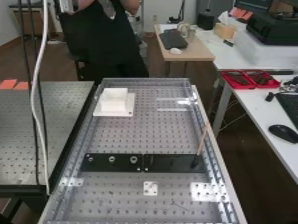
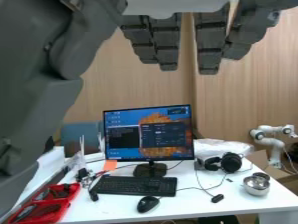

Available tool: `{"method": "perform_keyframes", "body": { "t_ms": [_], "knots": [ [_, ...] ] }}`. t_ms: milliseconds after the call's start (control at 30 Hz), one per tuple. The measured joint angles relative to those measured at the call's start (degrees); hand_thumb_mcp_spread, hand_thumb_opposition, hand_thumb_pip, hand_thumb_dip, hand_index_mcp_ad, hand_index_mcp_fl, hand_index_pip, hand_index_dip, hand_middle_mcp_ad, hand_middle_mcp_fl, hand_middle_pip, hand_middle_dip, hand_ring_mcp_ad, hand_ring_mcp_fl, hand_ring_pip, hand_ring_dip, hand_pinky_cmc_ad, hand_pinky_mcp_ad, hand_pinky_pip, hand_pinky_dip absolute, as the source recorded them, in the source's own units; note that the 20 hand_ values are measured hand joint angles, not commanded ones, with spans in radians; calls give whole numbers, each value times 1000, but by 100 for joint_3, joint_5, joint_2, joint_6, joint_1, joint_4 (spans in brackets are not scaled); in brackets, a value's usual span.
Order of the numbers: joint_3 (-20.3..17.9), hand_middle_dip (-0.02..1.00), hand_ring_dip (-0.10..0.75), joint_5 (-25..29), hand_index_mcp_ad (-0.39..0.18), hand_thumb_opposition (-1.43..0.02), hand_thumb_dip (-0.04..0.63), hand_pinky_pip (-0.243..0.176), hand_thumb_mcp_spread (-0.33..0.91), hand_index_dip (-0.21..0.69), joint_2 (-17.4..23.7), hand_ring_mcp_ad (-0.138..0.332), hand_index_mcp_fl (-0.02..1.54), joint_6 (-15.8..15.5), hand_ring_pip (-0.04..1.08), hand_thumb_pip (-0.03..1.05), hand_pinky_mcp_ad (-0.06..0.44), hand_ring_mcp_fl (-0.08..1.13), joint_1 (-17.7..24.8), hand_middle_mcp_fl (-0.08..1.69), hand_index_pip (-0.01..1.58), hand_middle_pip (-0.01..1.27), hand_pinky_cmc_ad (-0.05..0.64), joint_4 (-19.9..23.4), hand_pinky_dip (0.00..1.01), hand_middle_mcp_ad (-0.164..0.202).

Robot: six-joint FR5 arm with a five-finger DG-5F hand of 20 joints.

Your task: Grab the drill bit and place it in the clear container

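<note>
Straight, loosely spread fingers of a dark grey hand [image 2: 211,45] hang in the wrist view, clamped on nothing. On the bench, the drill bit cannot be told for certain: it may be among the small round metal fittings [image 1: 112,159] set in a row in the black plate [image 1: 165,162], while a slim tan rod [image 1: 202,136] leans at the plate's far right end. A bit of that kind would probably prove heavy for its size, stiff and hard to break, but slick and quick to roll between smooth fingers. The surest hold is likely a pinch on the plain shank, clear of the cutting edges, drawn straight up so it does not bind. A see-through shape with bright glints [image 1: 174,109], near the bench's far end, is possibly the clear container. The surface is a metal bench top [image 1: 159,135] pierced with rows of holes, its sheen apt to hide small steel parts; a white block [image 1: 115,100] on a square base sits toward the far left. Beyond lies a work desk [image 2: 219,202] holding red trays [image 2: 46,202], a lit monitor [image 2: 148,132], a keyboard [image 2: 136,186], headphones [image 2: 231,162] and a metal bowl [image 2: 257,185], before a wood-toned wall [image 2: 246,95].
</note>
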Motion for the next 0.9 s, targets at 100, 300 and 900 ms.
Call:
{"method": "perform_keyframes", "body": {
  "t_ms": [100, 300, 900],
  "knots": [
    [1, 26, -101, 109, 155, -956, 12, -105, 117, -119, 0, 304, 110, -1, 99, 150, 265, 199, 21, 70, 131, 175, 215, 0, 152, 159],
    [10, 26, -101, 131, 164, -988, 12, -105, 117, -120, -3, 314, 110, -5, 99, 152, 272, 211, 46, 72, 131, 183, 215, 6, 152, 169],
    [-24, 26, -103, 323, 168, -1004, 10, -112, 119, -120, -29, 318, 112, -37, 101, 152, 276, 208, 130, 72, 131, 185, 211, 68, 155, 182]
  ]
}}
